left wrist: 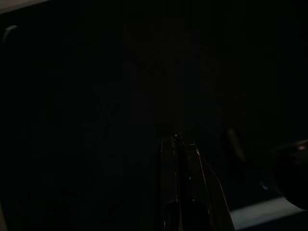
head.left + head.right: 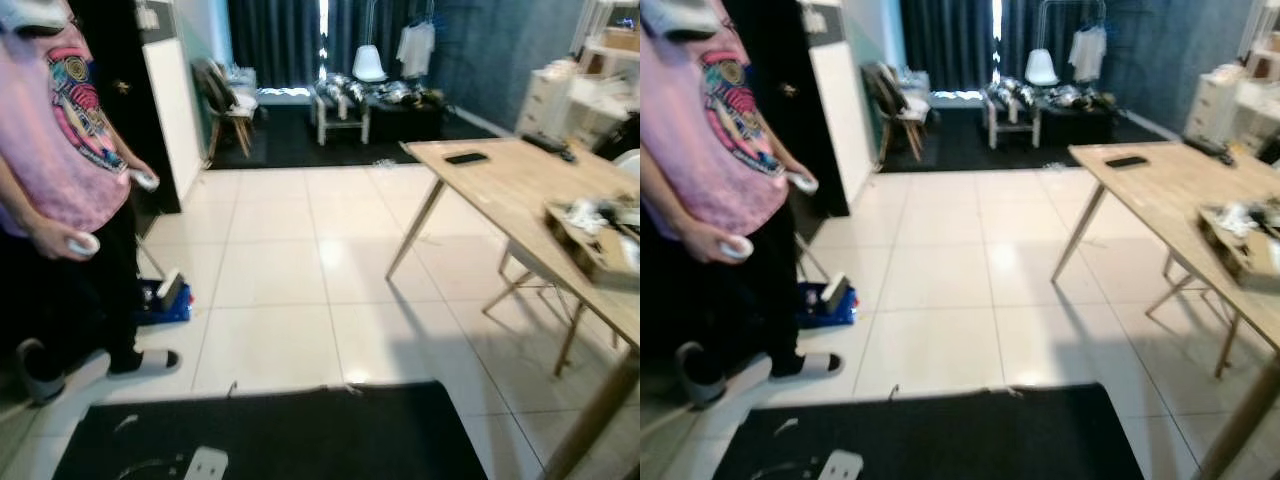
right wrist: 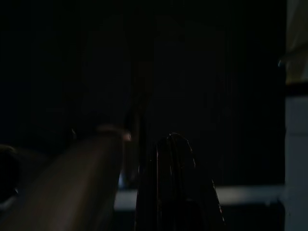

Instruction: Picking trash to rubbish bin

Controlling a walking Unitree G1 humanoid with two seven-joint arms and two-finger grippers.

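White tiles run ahead of you to a dark curtain, with a black mat [image 2: 270,435] at your feet. Likely trash, a white scrap [image 2: 206,464], lies on the mat low and to your left, so the left arm looks nearer. Both arms hang idle: the left gripper [image 1: 179,144] looks pressed together, and for the right gripper [image 3: 172,144] you cannot tell. A person [image 2: 60,150] stands left, a wooden table [image 2: 520,190] right.

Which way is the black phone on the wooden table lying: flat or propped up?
Flat. The black phone lies face-up on the wooden table, near its far corner.
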